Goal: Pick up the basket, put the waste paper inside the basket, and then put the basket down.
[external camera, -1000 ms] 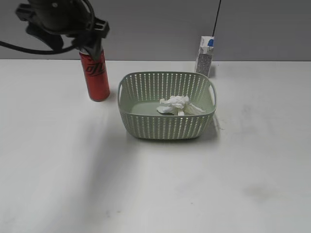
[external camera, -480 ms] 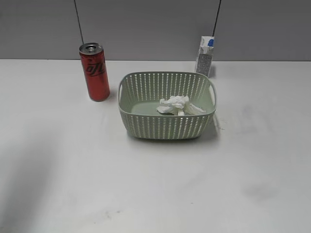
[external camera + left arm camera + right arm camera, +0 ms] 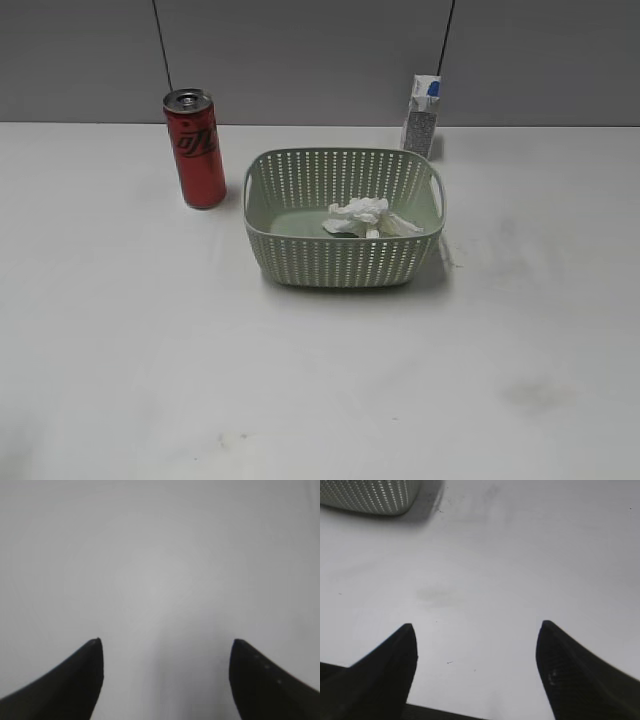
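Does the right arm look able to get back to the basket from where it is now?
Probably yes. The right claw is open over bare table, and the basket shows at the top left of its wrist view with nothing between them.

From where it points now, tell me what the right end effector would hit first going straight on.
Probably only bare table. The right end effector is open with nothing between its tips. The basket sits off to the far left, apparently outside that line, though depth is unclear.

Spread left fingers (image 3: 75,680) above bare table (image 3: 160,570)

Slanted front view; wrists facing tabletop
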{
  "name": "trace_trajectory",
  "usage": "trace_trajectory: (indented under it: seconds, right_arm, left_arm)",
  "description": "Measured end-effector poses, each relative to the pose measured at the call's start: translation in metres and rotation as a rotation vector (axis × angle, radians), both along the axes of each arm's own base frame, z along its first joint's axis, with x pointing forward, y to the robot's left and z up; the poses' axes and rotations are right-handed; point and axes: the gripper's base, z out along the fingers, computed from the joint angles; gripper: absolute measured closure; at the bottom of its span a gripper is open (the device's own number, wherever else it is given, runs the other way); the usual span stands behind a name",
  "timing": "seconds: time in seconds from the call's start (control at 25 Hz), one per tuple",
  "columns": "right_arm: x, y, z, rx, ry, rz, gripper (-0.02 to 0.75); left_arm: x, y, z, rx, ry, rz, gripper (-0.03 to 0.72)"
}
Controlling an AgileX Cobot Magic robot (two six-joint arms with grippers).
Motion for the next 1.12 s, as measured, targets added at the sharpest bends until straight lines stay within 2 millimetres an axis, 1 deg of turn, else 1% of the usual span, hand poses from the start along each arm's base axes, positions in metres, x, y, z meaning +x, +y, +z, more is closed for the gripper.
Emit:
trace_trajectory:
  seconds: [0.12, 0.24, 0.36, 0.48, 0.84, 0.92, 1.12]
  right_arm:
    - [0.0, 0.0, 0.0, 0.001, 0.0, 0.0, 0.178]
    - [0.0, 0.0, 0.0, 0.002, -0.001, 0.001, 0.178]
    - [0.0, 0.0, 0.0, 0.002, -0.002, 0.0, 0.178]
    - [0.0, 0.0, 0.0, 0.002, -0.002, 0.001, 0.178]
    - [0.0, 0.003, 0.001, 0.037, 0.002, 0.012, 0.178]
    - [0.0, 0.003, 0.001, 0.041, 0.0, 0.012, 0.178]
    - [0.0, 0.003, 0.001, 0.043, 0.0, 0.013, 0.178]
  left_arm:
    - [-0.034, 0.003, -0.008, -0.013, -0.097, 0.0, 0.097]
    - [-0.056, 0.004, -0.016, -0.036, -0.189, -0.002, 0.097]
    - [-0.071, 0.003, -0.024, -0.065, -0.261, -0.006, 0.097]
    - [-0.082, 0.004, -0.03, -0.077, -0.308, -0.009, 0.097]
    - [-0.116, 0.007, -0.027, -0.098, -0.524, -0.014, 0.097]
    - [-0.12, 0.008, -0.027, -0.095, -0.546, -0.014, 0.097]
    - [-0.121, 0.008, -0.028, -0.093, -0.544, -0.013, 0.097]
